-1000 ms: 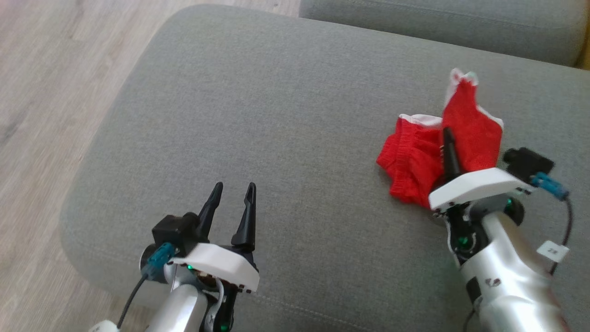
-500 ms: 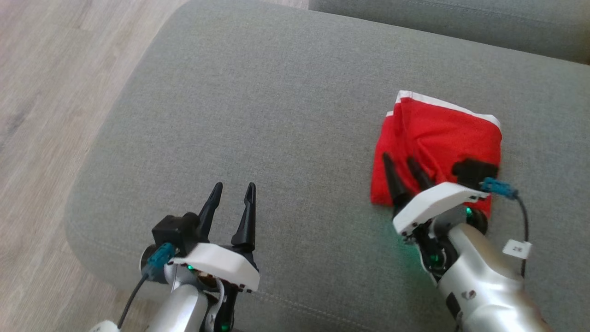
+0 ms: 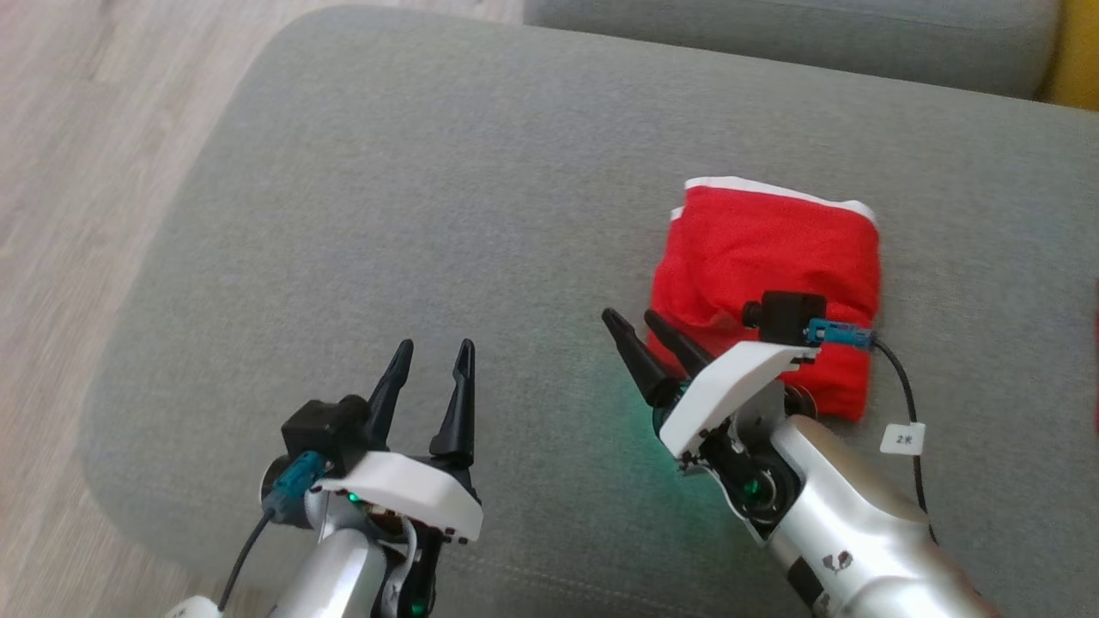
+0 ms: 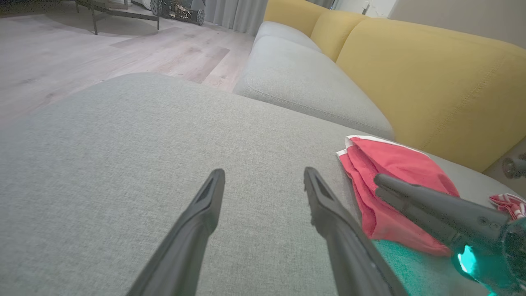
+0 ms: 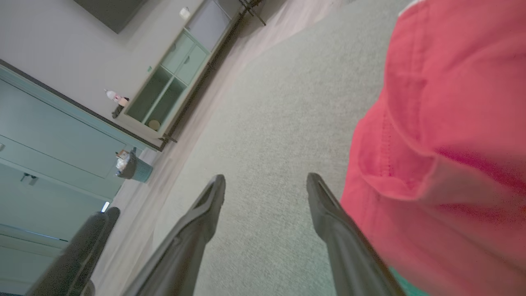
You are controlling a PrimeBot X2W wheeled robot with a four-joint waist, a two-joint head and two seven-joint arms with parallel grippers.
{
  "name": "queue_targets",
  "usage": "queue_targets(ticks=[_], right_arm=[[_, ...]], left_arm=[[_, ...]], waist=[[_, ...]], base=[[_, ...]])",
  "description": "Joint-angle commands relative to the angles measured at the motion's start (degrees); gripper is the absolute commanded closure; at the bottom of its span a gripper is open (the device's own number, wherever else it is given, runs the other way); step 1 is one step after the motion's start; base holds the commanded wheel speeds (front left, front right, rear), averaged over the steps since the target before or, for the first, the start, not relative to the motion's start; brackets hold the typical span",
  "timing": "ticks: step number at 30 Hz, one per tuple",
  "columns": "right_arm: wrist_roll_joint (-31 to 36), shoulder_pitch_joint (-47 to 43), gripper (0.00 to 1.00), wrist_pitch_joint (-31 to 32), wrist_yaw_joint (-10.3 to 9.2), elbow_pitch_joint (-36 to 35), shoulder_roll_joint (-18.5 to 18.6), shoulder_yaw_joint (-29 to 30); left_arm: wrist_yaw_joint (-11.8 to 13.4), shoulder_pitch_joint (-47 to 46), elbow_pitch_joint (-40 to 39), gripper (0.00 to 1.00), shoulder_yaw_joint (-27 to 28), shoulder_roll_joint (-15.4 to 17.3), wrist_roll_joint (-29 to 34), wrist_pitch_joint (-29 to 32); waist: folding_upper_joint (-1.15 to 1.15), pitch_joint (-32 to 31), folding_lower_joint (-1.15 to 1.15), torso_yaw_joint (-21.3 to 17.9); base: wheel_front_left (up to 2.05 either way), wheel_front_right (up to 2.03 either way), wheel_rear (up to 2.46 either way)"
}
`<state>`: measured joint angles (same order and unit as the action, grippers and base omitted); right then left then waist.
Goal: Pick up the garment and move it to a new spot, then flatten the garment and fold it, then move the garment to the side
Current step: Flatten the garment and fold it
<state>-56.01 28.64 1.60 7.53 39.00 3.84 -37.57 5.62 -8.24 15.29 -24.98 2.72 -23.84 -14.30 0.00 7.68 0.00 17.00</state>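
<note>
The left gripper (image 3: 436, 345) sits low over the front of the grey cushion (image 3: 412, 172), fingers spread, holding nothing and touching nothing. Bare fabric shows between its tips.

To its right, the right gripper (image 3: 631, 316) is also spread wide and empty. Its fingers point up and to the left, over the cushion at the near left corner of the garment (image 3: 764, 249). The finger nearer the garment overlaps that red edge; I cannot tell whether it touches. A green glow (image 3: 631, 403) from the wrist falls on the cushion below it.

The garment, red with a white band along its far edge, lies folded into a rough rectangle on the right part of the cushion, flat, with a soft ridge across it.

The head view takes in pale wood floor (image 3: 86, 129) to the left. The left wrist view adds a yellow backrest (image 4: 431, 82) behind the garment and a red-and-white striped cloth (image 4: 507, 203) at the far right. The right wrist view shows a green cabinet (image 5: 172, 82) and a bin (image 5: 131, 166) against a wall.
</note>
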Motion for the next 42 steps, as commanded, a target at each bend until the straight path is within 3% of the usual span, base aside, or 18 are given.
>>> queue_targets(ticks=[1, 9, 15, 20, 24, 31, 34, 42], right_arm=[[-0.5, 0.1, 0.00, -0.5, -0.04, -2.5, -1.0, -0.6], [0.1, 0.9, 0.00, -5.0, -0.04, -6.6, 2.4, 3.0], [11.1, 0.9, 0.00, -10.9, -0.04, -5.1, 8.1, 7.6], [23.2, -2.0, 0.00, -15.1, -0.04, -4.6, 10.4, 15.0], [31.0, -5.4, 0.00, -16.2, -0.04, -6.3, 10.0, 22.0], [47.6, -16.1, 0.00, -16.6, -0.04, -18.3, 3.5, 37.6], [51.7, -19.7, 0.00, -16.6, -0.04, -21.8, 1.4, 40.1], [54.2, -22.3, 0.00, -16.6, -0.04, -25.1, -0.7, 41.6]], left_arm=[[0.2, -1.7, -1.5, 0.00, 2.3, 0.2, 0.3, -0.7], [-0.2, -1.2, -1.5, 0.00, 3.4, 0.2, 1.2, -0.7], [-0.4, -0.5, -2.2, 0.00, 4.2, 0.2, 1.7, -0.7], [-0.7, 0.3, -4.1, 0.00, 5.2, 0.2, 1.5, -0.7], [-1.0, 0.8, -5.1, 0.00, 5.8, 0.2, 1.7, -0.7], [-2.0, 2.4, -8.2, 0.00, 7.4, 0.2, 3.2, -0.7], [-1.8, 3.6, -8.9, 0.00, 8.1, 0.2, 3.1, -0.7], [-1.1, 4.2, -9.2, 0.00, 7.7, 0.2, 4.1, -0.7]], waist=[[0.00, -0.6, 0.00, -1.1], [0.00, -2.9, 0.00, -5.3], [0.00, -4.9, 0.00, -8.2], [0.00, -5.8, 0.00, -10.2], [0.00, -6.1, 0.00, -11.1], [0.00, -6.2, 0.00, -13.0], [0.00, -6.1, 0.00, -13.4], [0.00, -5.5, 0.00, -12.7]], base=[[0.00, 0.00, 0.00], [0.00, 0.00, 0.00], [0.00, 0.00, 0.00], [0.00, 0.00, 0.00], [0.00, 0.00, 0.00], [0.00, 0.00, 0.00], [0.00, 0.00, 0.00], [0.00, 0.00, 0.00]])
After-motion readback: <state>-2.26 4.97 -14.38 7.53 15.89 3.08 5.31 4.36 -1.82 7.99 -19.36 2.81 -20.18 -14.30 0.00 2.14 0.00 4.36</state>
